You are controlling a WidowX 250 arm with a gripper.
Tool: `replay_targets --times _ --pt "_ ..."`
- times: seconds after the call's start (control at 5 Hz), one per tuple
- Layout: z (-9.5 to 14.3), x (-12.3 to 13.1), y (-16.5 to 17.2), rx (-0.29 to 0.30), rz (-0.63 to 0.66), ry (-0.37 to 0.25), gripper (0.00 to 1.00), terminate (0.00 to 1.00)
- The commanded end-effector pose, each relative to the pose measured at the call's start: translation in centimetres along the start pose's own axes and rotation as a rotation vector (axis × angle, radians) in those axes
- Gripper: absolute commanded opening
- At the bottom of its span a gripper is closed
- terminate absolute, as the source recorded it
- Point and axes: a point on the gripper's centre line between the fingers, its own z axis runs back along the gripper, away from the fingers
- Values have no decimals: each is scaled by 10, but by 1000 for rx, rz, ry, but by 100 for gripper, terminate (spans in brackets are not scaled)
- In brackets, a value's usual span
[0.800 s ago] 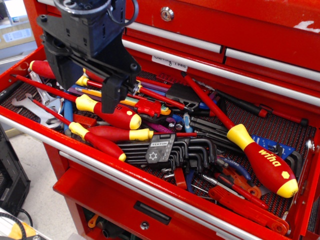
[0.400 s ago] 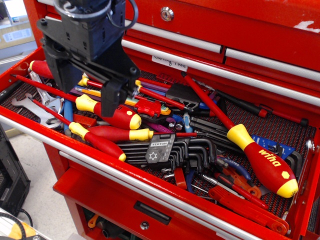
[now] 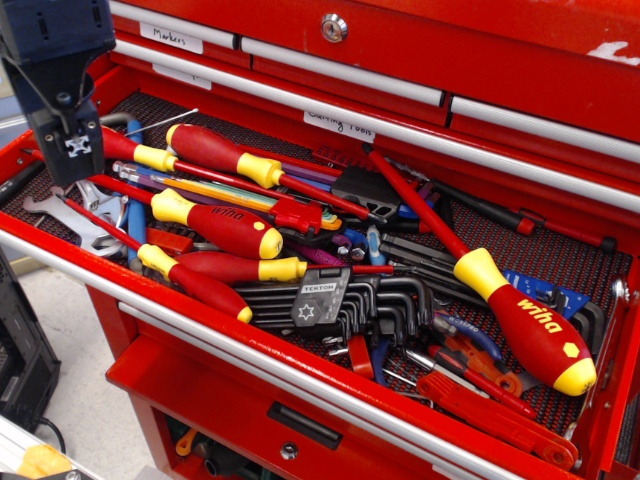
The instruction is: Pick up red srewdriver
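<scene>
Several red screwdrivers with yellow collars lie in the open red tool drawer (image 3: 250,345). The largest, marked wiha (image 3: 530,322), lies at the right with its red shaft running up-left. Others lie at the left: two at the back (image 3: 215,152), a thick one (image 3: 218,226), and two thin ones near the front rail (image 3: 232,267) (image 3: 195,285). My gripper (image 3: 67,165) hangs at the far left over the drawer's left end, beside a red handle (image 3: 125,150). It holds nothing. Its jaws are seen edge-on, so I cannot tell their gap.
A black Torx key set (image 3: 330,298), hex keys, red pliers (image 3: 490,400), spanners (image 3: 60,205) and small tools crowd the drawer. Closed red drawers (image 3: 450,95) rise behind. Another drawer (image 3: 240,410) sits below the front rail.
My gripper has moved left and away from above the left screwdrivers to the drawer's left end, uncovering them. No screwdriver has moved or been lifted.
</scene>
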Motion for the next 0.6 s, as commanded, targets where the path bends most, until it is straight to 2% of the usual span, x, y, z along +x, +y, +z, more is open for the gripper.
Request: replay_targets --times 0.0,0.2,0.4 --pt "-16 20 78 78 -205 -45 100 0" --pt "-31 33 100 139 -280 -99 100 0" --pt "-41 49 112 116 -341 -117 100 0"
